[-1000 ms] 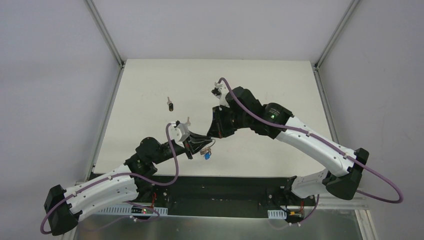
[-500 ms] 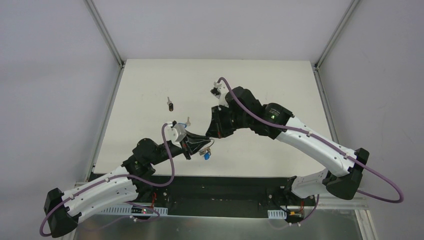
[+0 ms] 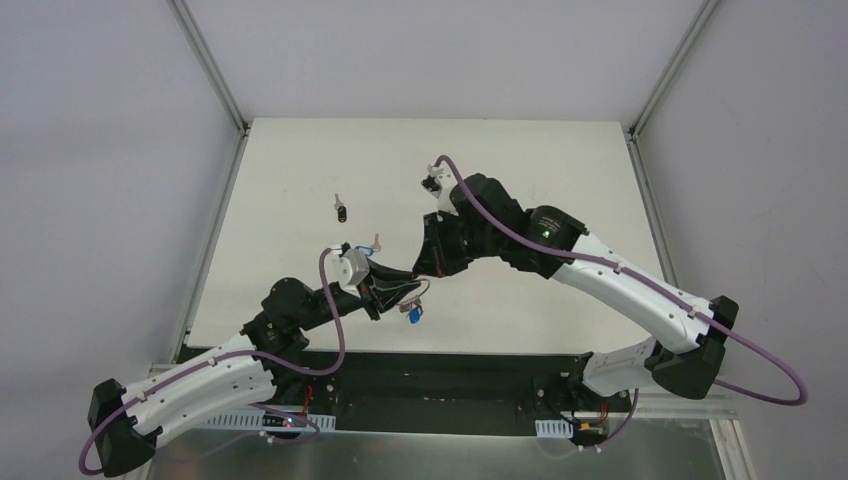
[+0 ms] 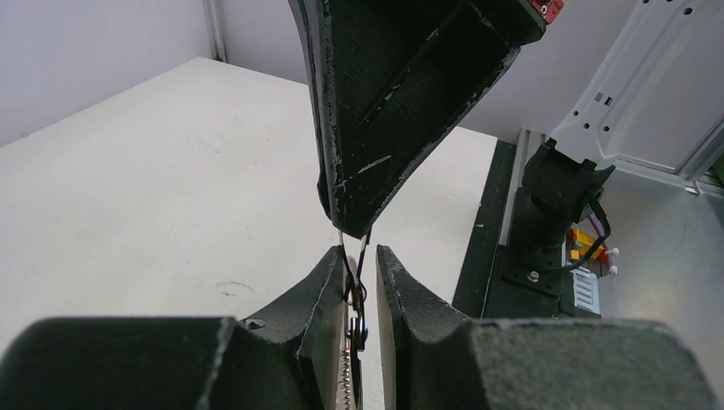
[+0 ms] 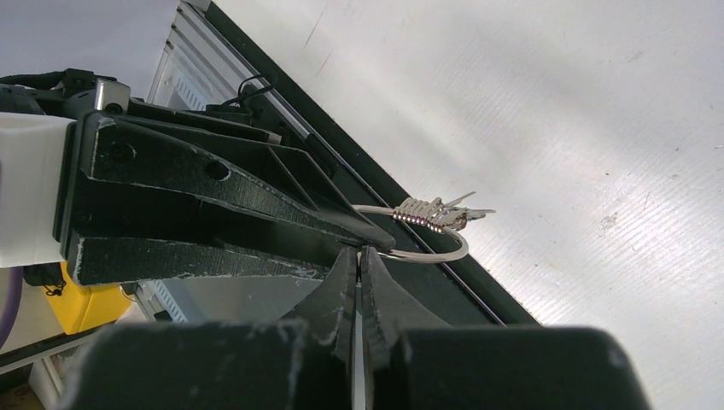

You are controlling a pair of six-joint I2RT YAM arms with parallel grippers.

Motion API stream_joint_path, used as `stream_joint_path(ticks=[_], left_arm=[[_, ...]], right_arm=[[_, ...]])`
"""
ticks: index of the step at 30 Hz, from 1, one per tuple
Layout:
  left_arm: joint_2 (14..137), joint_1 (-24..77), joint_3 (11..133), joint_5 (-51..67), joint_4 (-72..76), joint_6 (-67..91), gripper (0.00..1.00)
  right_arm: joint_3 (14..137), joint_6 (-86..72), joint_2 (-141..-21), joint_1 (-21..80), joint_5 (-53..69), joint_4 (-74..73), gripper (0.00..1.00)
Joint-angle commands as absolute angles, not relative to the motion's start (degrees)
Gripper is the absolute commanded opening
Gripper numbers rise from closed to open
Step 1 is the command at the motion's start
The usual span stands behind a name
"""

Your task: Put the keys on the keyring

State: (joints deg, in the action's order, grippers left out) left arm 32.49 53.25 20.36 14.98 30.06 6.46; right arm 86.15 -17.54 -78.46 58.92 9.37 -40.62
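Observation:
In the right wrist view my right gripper (image 5: 359,250) is shut on the thin silver keyring (image 5: 452,250). Small silver keys (image 5: 444,212) hang bunched on the ring's far side. From the left wrist camera, my left gripper (image 4: 359,256) stands slightly open. The ring's wire (image 4: 343,241) and a hanging key (image 4: 356,333) sit in the narrow gap, close to the left finger. From above, both grippers meet tip to tip over the table, left (image 3: 408,290) and right (image 3: 428,275). The blue-headed key (image 3: 413,313) dangles below them.
Another small key (image 3: 343,211) with a dark head lies loose on the white table (image 3: 520,170), left of centre. A tiny silver piece (image 3: 376,240) lies beside the left wrist. The table's black front rail (image 3: 450,365) runs just below the grippers.
My left jaws have parted a little around the ring. The left arm's wrist has shifted slightly left. The right gripper keeps its hold and place.

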Motion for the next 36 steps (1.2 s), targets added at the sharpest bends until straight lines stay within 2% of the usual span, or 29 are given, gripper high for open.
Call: stream_joint_path(ticks=[1, 10, 12, 22, 31, 32, 36], left_arm=[[31.90, 53.22, 21.80, 16.87, 31.00, 5.39, 0.17], [32.17, 53.19, 21.90, 16.93, 30.94, 5.28, 0.14], [32.17, 53.25, 21.97, 17.26, 30.89, 5.07, 0.00], [31.90, 53.20, 22.21, 12.36, 30.26, 7.04, 0.00], [32.77, 53.25, 22.98, 13.77, 28.85, 5.98, 0.00], [32.62, 53.25, 22.90, 13.75, 28.75, 5.82, 0.01], [31.34, 53.20, 22.60, 13.06, 28.04, 4.79, 0.22]], right_arm=[[88.79, -18.03, -78.23, 59.08, 8.19, -39.72, 0.00], [88.68, -17.95, -78.10, 59.11, 8.30, -39.62, 0.00], [88.62, -18.00, -77.96, 59.19, 8.35, -39.61, 0.00], [88.46, -17.98, -78.19, 59.39, 8.87, -39.37, 0.00], [89.52, -17.78, -78.88, 59.36, 8.49, -39.85, 0.00], [89.70, -17.82, -78.92, 59.38, 8.40, -39.97, 0.00], [90.67, -18.47, -79.35, 59.39, 6.95, -41.21, 0.00]])
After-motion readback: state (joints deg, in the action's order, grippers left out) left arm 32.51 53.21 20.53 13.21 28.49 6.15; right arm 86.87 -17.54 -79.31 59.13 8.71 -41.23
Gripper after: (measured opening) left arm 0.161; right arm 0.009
